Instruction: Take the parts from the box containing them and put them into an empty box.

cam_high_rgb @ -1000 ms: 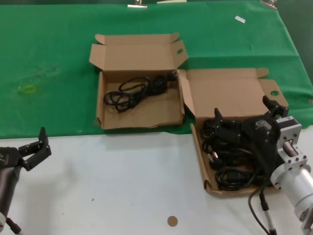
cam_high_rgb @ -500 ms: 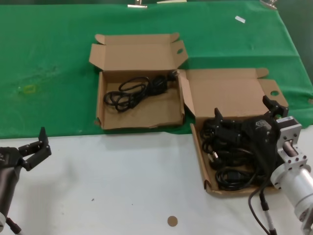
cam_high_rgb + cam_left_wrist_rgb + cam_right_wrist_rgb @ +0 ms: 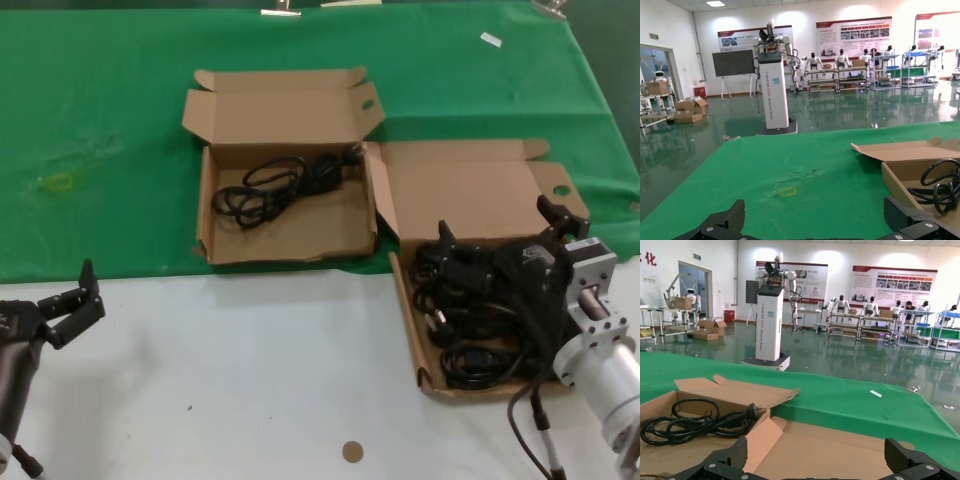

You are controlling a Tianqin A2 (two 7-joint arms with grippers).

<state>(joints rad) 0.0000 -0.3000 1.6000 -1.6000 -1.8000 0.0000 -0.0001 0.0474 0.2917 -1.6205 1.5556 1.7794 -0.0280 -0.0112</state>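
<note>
Legible red character 化 on the wall in the right wrist view.

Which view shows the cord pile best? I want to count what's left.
The head view: the cord pile fills the right-hand box, partly hidden by the right tool. Both wrist views show only the single cord in the other box.

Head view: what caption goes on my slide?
Right pincer open over cords in the full box; one cord in the other box.
</note>
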